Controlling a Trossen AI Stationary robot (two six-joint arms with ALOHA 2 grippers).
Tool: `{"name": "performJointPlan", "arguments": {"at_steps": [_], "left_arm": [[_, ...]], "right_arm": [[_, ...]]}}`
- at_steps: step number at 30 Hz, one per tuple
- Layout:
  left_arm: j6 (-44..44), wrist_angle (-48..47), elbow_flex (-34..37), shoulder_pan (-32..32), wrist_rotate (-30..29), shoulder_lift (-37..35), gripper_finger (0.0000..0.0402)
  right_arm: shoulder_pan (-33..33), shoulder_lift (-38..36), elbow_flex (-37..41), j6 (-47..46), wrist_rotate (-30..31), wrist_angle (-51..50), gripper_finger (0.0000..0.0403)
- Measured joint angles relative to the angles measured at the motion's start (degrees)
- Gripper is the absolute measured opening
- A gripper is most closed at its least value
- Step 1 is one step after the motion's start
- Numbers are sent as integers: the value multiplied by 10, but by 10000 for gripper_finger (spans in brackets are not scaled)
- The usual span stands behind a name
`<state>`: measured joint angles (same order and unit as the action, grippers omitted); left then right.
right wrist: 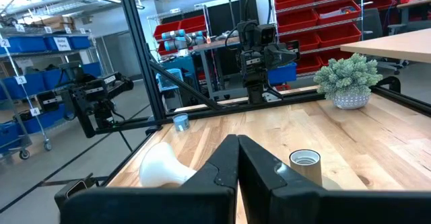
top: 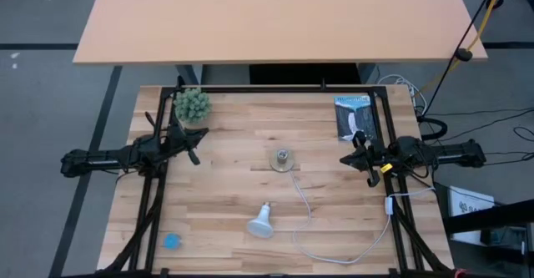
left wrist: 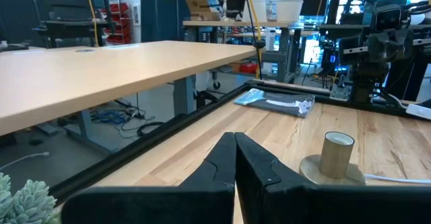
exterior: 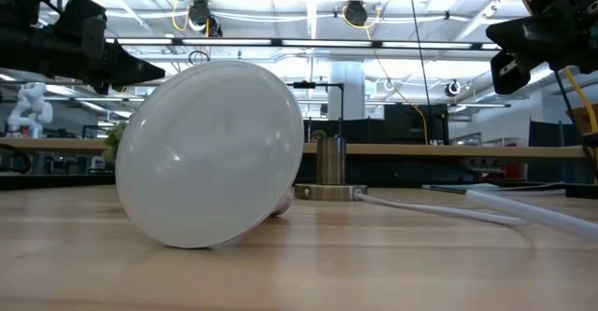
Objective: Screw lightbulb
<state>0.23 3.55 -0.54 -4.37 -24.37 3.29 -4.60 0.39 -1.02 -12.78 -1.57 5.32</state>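
While both arms wait: each tool closed, empty.
Lightbulb (top: 261, 222): on its side near tabletop's front edge, base toward socket (top: 283, 158).
Nearer: left tool (top: 194, 156) and right tool (top: 348, 160) about equal.

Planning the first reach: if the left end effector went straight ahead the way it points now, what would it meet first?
Probably the socket, though it sits a little off the line. The left end effector, shut, points across the table toward the right arm's side. The lightbulb lies well off that line.
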Motion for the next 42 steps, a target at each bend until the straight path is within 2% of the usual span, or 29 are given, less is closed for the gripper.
{"name": "performJointPlan", "arguments": {"at_steps": [42], "left_arm": [[17,0,0,0,0,0,0]], "right_arm": [[0,0,0,0,0,0,0]]}}
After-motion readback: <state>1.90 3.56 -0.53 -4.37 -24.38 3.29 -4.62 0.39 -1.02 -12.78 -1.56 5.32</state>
